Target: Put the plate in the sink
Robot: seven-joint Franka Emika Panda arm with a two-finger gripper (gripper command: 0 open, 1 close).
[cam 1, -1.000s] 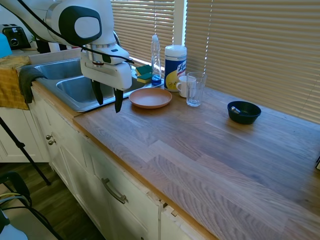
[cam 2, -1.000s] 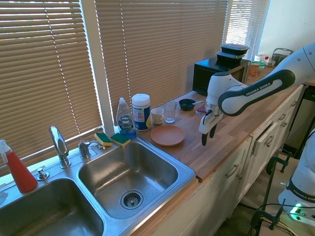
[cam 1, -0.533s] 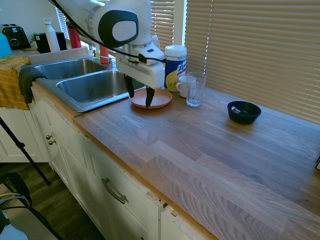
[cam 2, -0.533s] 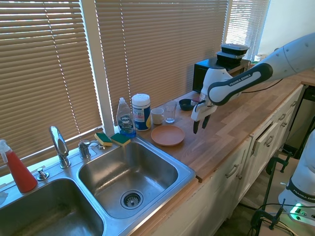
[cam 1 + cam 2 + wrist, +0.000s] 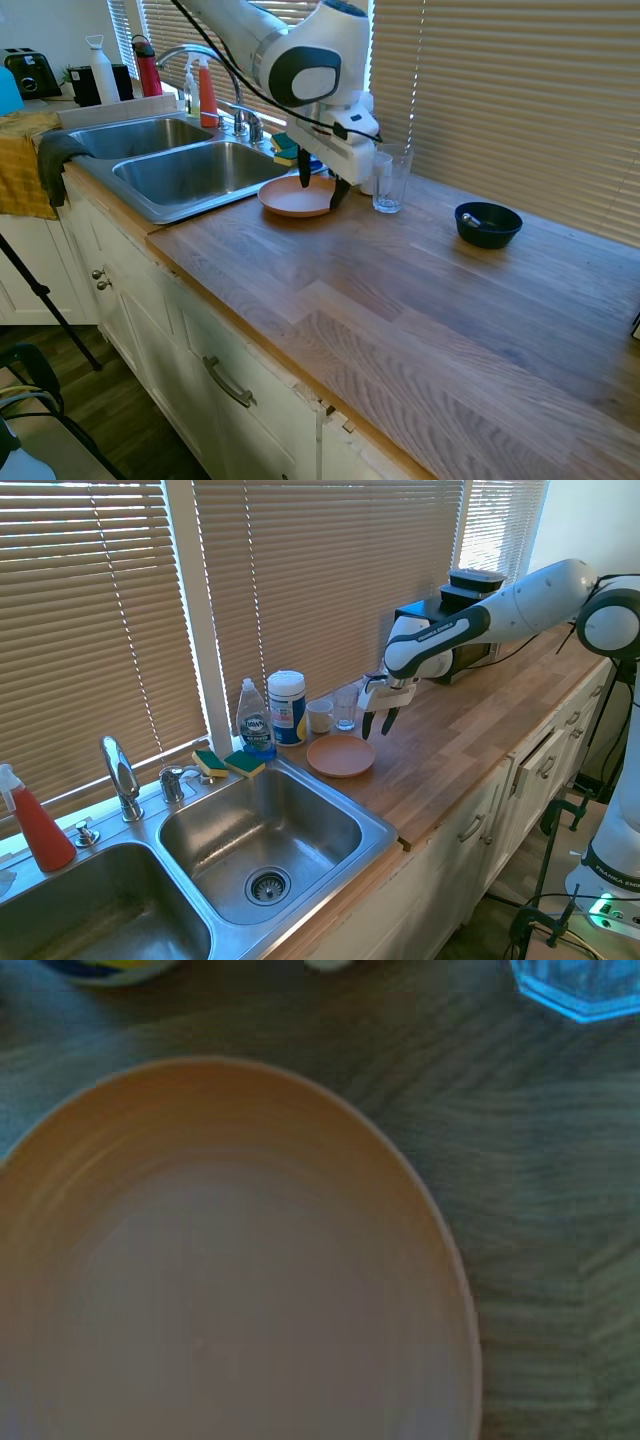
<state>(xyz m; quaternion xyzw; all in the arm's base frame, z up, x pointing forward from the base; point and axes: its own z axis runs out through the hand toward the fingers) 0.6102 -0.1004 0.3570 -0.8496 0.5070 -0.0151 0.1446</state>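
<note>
Your shallow round terracotta-orange plate point(image 5: 300, 196) sits flat on the light wooden countertop point(image 5: 400, 290), just beside the rim of the double-basin stainless steel sink point(image 5: 255, 830), not in it. Matte finish, low raised rim, nothing on it; the wrist view fills with its bare inner face point(image 5: 220, 1260), with faint concentric rings showing. The white arm's two-finger gripper point(image 5: 322, 185) hangs above the plate's far edge with its dark fingers point(image 5: 367, 723) spread apart and pointing down, holding nothing; you can see a gap between them in both exterior views. The fingertips are clear of the plate, not touching it. Just behind the plate you have a clear drinking glass point(image 5: 391, 178) and a white mug point(image 5: 320, 716), with a white cylindrical wipes canister point(image 5: 286, 707) and a clear dish soap bottle with blue liquid point(image 5: 255, 720) next along toward the window. Two green-and-yellow sponges point(image 5: 228, 764) lie on the sink's back ledge by the curved chrome faucet point(image 5: 119, 775). A small dark blue-black bowl point(image 5: 487, 224) stands well apart from the plate further down the counter. Both basins look empty in the second exterior view.
</note>
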